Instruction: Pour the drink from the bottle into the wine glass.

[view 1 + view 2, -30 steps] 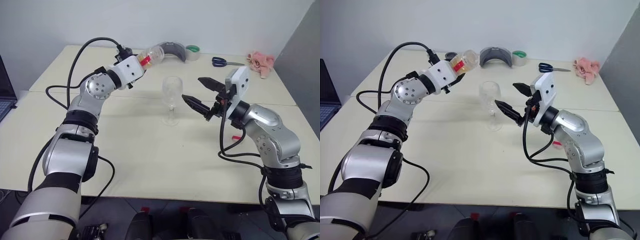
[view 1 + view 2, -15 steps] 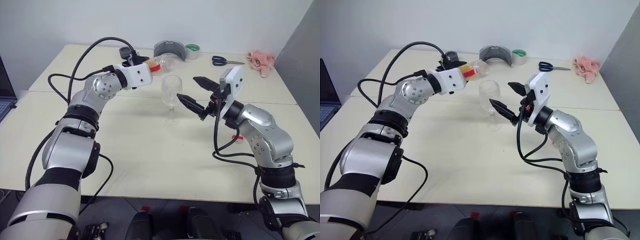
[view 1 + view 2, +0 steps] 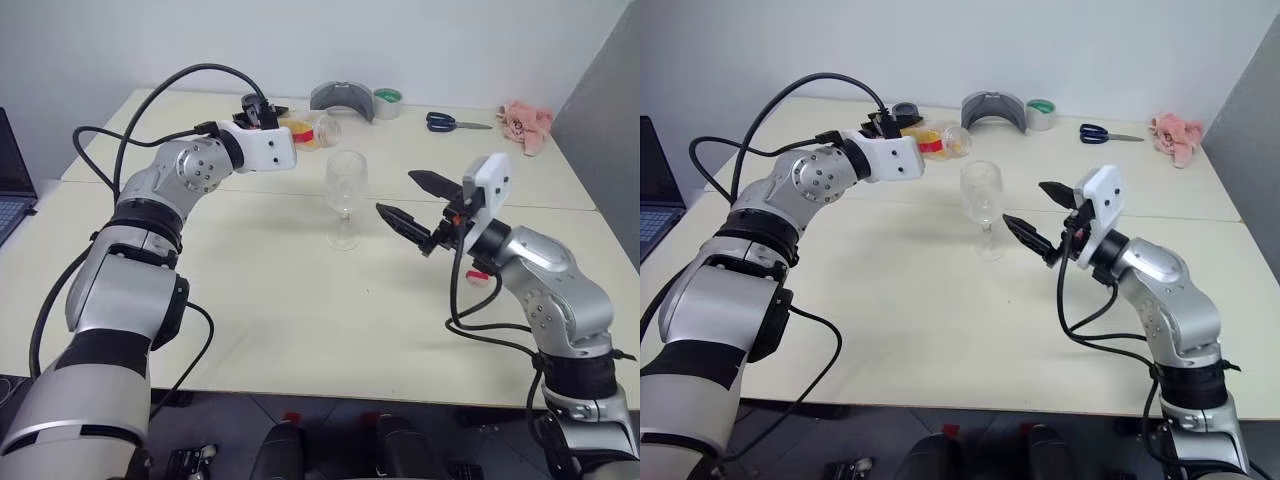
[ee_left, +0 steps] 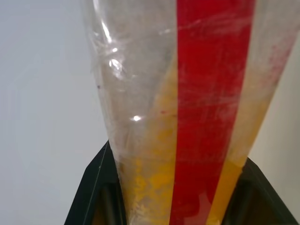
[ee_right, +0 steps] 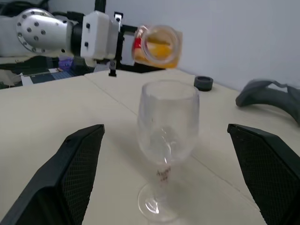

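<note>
Clear plastic bottle (image 3: 312, 128), light, squashy, clamped at its base by left gripper (image 3: 282, 124); fragile wine glass (image 3: 345, 198) mid-worktop; right gripper (image 3: 412, 200) spread apart.

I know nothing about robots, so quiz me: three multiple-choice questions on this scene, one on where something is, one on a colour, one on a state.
1. Where is the bottle?
A. held in the left gripper
B. standing on the table
C. lying beside the scissors

2. What colour is the bottle's stripe?
A. blue
B. red
C. green

3. How does the wine glass stand?
A. tipped over
B. upright and empty
C. full

Answers: 1 A, the left gripper's black fingers clamp it. 2 B, the left wrist view shows red. 3 B, it stands clear on its foot.
</note>
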Robot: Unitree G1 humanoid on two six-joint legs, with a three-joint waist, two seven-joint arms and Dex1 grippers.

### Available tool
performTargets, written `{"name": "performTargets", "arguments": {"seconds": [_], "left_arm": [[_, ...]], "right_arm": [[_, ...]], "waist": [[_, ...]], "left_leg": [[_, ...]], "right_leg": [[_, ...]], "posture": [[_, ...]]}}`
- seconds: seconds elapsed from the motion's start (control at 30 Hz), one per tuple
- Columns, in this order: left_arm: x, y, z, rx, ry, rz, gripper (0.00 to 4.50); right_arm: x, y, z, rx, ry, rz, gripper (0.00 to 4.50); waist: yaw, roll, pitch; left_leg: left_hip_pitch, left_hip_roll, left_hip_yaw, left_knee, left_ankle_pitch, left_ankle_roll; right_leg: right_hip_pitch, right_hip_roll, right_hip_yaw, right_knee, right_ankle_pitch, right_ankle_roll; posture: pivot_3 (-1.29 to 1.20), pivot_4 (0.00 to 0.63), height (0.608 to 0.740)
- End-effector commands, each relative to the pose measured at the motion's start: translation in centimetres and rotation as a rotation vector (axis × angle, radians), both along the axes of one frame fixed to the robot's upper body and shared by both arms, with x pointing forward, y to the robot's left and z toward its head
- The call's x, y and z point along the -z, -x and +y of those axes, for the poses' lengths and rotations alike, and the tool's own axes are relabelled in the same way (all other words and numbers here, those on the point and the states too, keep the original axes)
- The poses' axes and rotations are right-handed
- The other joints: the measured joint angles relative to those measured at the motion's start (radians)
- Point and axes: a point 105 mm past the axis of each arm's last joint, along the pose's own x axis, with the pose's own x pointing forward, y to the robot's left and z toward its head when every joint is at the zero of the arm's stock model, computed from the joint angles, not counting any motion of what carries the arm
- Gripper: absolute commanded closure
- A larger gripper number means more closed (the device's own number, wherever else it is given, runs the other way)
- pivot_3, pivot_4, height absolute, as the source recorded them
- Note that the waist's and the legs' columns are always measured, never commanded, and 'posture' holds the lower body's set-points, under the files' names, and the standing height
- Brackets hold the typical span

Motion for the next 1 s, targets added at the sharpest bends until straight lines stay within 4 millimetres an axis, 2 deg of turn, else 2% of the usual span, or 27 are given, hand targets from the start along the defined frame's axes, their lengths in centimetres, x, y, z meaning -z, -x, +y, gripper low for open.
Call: {"name": "performTargets", "arguments": {"seconds": [0.03, 0.23, 0.47, 1.0], "left_arm": [[-3.1, 0.3, -0.5, 0.017, -0.003, -0.095, 2.73], [-3.1, 0.3, -0.8, 0.018, -0.058, -0.107, 2.73], [-3.3, 0.2, -0.8, 0.01, -0.107, -0.129, 2.73], [-3.8, 0.0, -0.6, -0.019, -0.208, -0.184, 2.73]], "right_arm": [[-1.2, 1.5, -0.5, -0.001, -0.025, -0.051, 0.0], [-0.6, 2.6, -1.5, 0.031, -0.018, -0.041, 0.0], [-0.6, 3.1, -1.4, 0.038, -0.023, -0.043, 0.0], [-0.5, 3.0, -1.4, 0.054, -0.023, -0.038, 0.0]], "waist": [[0.0, 0.0, 0.0], [-0.001, 0.0, 0.0], [-0.002, 0.0, 0.0], [-0.001, 0.0, 0.0]], "left_leg": [[0.0, 0.0, 0.0, 0.0, 0.0, 0.0], [0.0, 0.0, 0.0, 0.0, 0.0, 0.0], [0.0, -0.001, 0.0, 0.001, 0.0, 0.0], [0.0, -0.001, 0.0, 0.001, 0.0, 0.0]], "right_leg": [[0.0, 0.0, 0.0, 0.0, 0.0, 0.0], [0.0, 0.0, 0.0, 0.0, 0.0, 0.0], [0.0, 0.0, 0.0, 0.001, 0.0, 0.0], [0.0, 0.0, 0.0, 0.001, 0.0, 0.0]], "posture": [[0.0, 0.15, 0.74], [0.0, 0.15, 0.74], [0.0, 0.15, 0.74], [0.0, 0.15, 0.74]]}}
